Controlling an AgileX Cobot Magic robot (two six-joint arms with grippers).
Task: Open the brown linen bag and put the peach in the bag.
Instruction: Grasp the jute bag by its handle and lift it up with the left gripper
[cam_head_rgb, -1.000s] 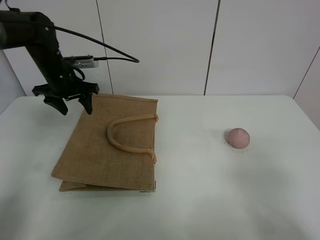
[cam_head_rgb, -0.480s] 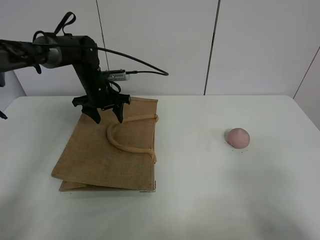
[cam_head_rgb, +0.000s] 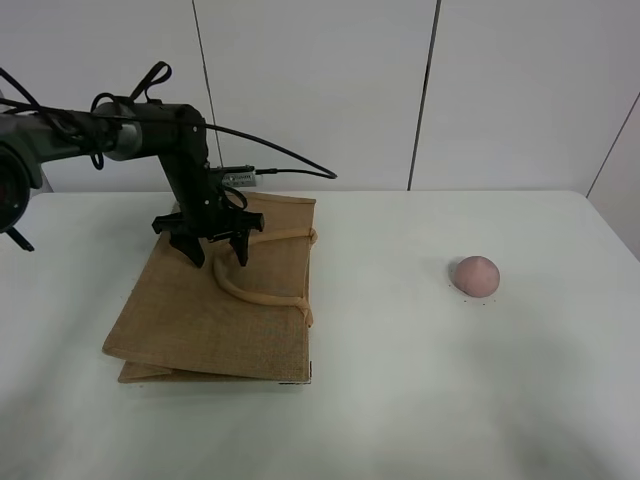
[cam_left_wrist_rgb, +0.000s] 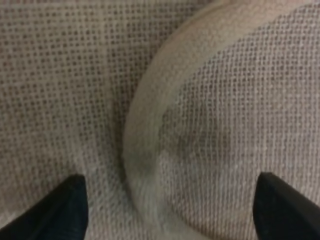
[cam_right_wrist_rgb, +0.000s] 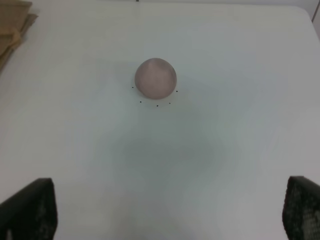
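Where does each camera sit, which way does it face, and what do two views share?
Exterior high: mounted high, looking down across the table; shows bag, peach, left arm, open left gripper.
Left wrist: close above the bag's handle, facing down; two fingertips show.
Right wrist: facing forward and down at the peach; right gripper tips show.
Shared: exterior and right wrist both show peach and bag.

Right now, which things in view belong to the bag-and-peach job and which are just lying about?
Job: tan-brown woven linen bag; its light-tan loop handle; small round dusty-pink peach; left arm's black fingers, open either side of the handle.
Not the job: white table; white wall panels behind it.
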